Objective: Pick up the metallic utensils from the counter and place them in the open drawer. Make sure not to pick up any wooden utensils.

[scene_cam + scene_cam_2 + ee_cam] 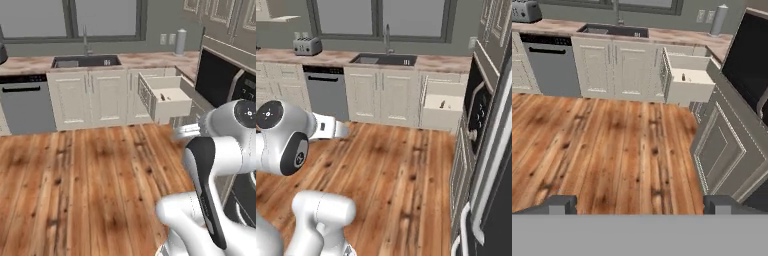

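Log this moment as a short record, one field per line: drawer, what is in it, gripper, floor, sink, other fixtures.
drawer: pulled open from the cream cabinet run, right of the sink
drawer contents: two small items, one dark and one paler, on the pale bottom; too small to identify
gripper: open, jaws wide apart, nothing between them, aimed over the floor toward the cabinets
floor: wooden planks
sink: dark basin set in the far counter under the window
other fixtures: dishwasher left of the sink; toaster on the far counter
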Controlling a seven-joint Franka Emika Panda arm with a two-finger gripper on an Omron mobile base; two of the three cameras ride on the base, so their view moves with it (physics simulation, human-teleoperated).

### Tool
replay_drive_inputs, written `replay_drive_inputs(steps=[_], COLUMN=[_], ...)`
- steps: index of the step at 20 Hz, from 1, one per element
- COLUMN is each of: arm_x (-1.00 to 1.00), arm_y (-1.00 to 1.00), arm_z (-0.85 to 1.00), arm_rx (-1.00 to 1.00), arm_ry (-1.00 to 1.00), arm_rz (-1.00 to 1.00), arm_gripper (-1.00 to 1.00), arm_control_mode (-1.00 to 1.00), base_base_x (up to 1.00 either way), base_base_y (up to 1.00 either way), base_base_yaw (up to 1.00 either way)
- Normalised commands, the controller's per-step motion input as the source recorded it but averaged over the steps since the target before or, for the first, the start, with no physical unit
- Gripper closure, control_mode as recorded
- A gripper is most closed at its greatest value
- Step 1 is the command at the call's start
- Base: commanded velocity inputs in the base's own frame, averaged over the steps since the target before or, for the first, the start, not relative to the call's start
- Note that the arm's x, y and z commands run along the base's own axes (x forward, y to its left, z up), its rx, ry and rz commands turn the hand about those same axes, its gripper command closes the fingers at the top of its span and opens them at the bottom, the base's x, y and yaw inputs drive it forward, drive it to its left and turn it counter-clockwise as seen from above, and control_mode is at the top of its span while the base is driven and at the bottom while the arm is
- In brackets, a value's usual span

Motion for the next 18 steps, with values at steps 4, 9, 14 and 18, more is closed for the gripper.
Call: replay_drive_inputs(steps=[4,9,14,18], arm_x=[0.0,0.0,0.0,0.0], arm_y=[0.0,0.0,0.0,0.0], arm_z=[0.0,0.0,0.0,0.0], arm_rx=[0.0,0.0,0.0,0.0], arm_ry=[0.0,0.0,0.0,0.0], arm_rz=[0.0,0.0,0.0,0.0], arm_gripper=[-1.0,-1.0,-1.0,-1.0], arm_control_mode=[1.0,1.0,1.0,1.0], base_base_x=[-1.0,-1.0,-1.0,-1.0], base_base_y=[0.97,0.9,0.78,0.6], base_base_yaw=[0.33,0.28,0.23,0.13])
